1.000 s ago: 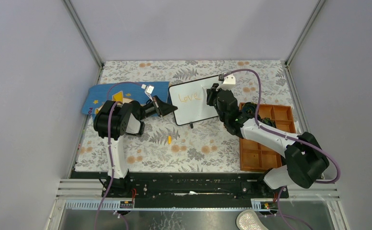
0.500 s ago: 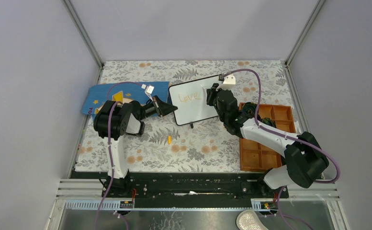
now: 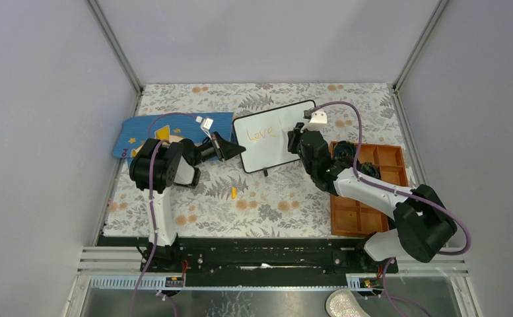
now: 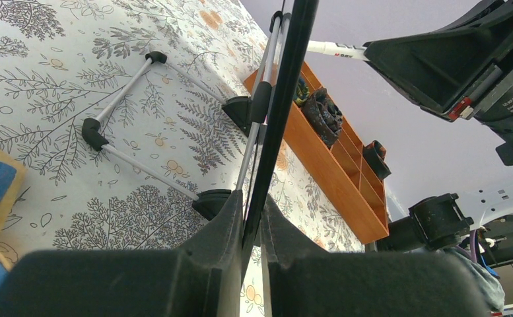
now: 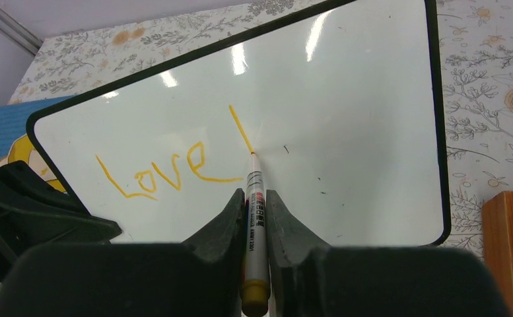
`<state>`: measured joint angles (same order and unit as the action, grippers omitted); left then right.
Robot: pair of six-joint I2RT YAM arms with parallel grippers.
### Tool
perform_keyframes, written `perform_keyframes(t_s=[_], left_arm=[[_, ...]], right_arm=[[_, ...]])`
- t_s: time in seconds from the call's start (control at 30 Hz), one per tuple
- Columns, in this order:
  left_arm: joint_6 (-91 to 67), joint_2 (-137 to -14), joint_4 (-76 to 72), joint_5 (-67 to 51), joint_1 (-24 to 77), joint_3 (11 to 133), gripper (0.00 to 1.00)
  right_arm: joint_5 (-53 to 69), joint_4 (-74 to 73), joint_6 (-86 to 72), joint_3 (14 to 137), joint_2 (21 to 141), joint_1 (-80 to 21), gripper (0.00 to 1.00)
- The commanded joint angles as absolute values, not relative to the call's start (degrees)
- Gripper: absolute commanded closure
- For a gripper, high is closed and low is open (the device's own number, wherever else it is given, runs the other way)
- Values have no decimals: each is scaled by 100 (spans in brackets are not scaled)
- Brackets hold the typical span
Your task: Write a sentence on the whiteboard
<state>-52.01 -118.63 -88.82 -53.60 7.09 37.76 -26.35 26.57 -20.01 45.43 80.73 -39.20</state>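
One word plus a stroke of the sentence [image 5: 161, 175] is down, most unwritten; my right tool [image 5: 255, 195] clenches the marker [image 5: 253, 170], left tool [image 4: 252, 206] clamps the whiteboard [image 5: 352, 125].

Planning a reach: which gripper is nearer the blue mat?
Left. The left gripper grips the whiteboard at its left edge, close beside the blue mat; the right gripper, holding the marker, is across the board.

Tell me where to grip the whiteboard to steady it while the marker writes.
Pinch its thin left edge, coming from the left: the whiteboard stands tilted on a wire stand, and that edge lies clear of the sentence. The left gripper clamps it there.
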Motion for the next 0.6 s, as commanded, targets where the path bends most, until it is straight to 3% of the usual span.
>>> perform_keyframes(t_s=[0.0,0.57], left_arm=[[-5188,-11844,-9079,-5458,716,3658,91],[-5133,-11821,-9005,-5458,747,3646,92]], right_arm=[[-2717,2534,-2147,4412,7931,-3876,100],[-2820,2550,-2026,4748,7934,-3876,100]])
